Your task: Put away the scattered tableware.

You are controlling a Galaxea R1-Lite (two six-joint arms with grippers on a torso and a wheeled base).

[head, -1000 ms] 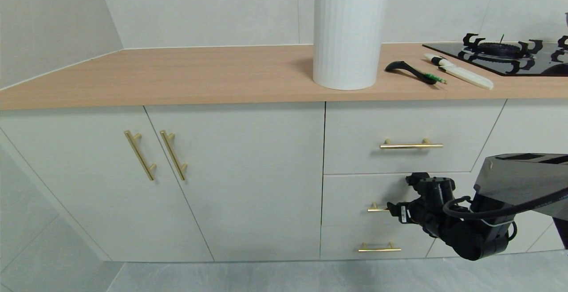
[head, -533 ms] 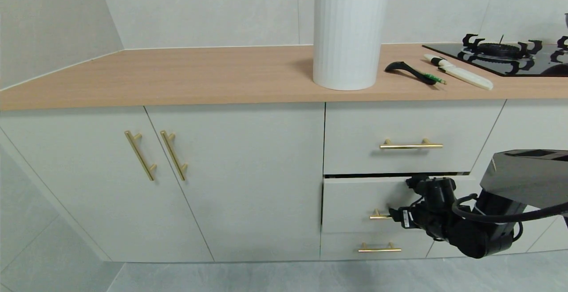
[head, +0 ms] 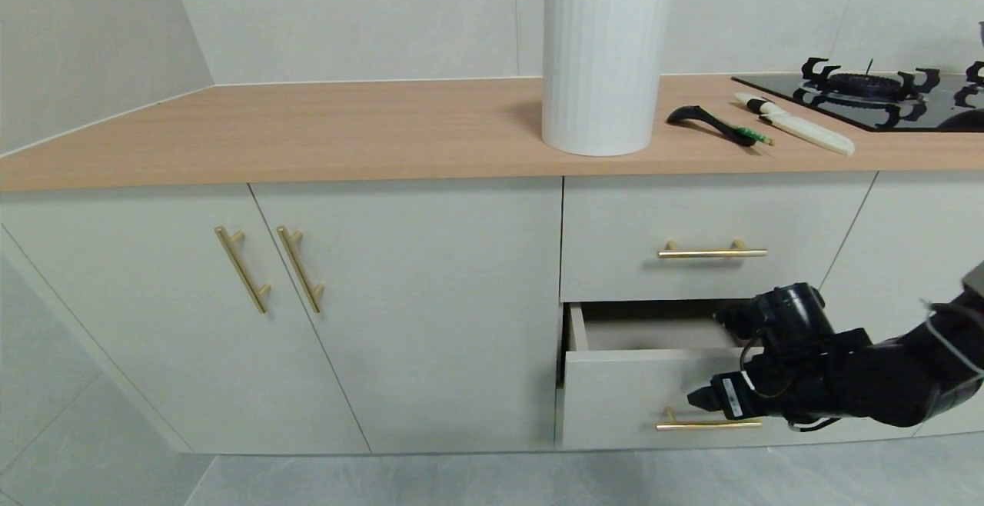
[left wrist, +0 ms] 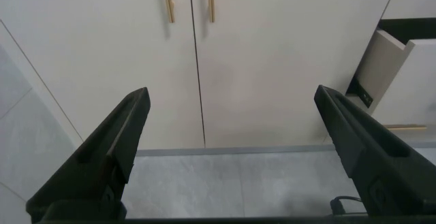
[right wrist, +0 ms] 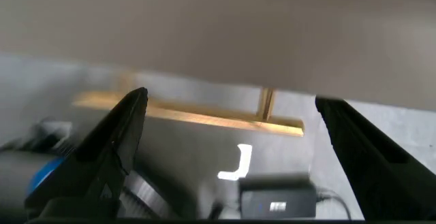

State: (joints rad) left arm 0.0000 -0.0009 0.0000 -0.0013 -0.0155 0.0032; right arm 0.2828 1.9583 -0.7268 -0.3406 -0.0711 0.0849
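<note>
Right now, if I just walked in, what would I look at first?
Probably the tall white ribbed container standing on the wooden counter. Next, the middle drawer below it, which stands open, with the right gripper right by its gold handle. A black peeler and a white knife lie on the counter beside the stove.

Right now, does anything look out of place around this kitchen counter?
Two tools lie loose on the wooden countertop beside the black glass hob: a black-handled green-tipped utensil and a white knife. The pale drawer under the top one stands open, the right hand at its brass handle.
</note>
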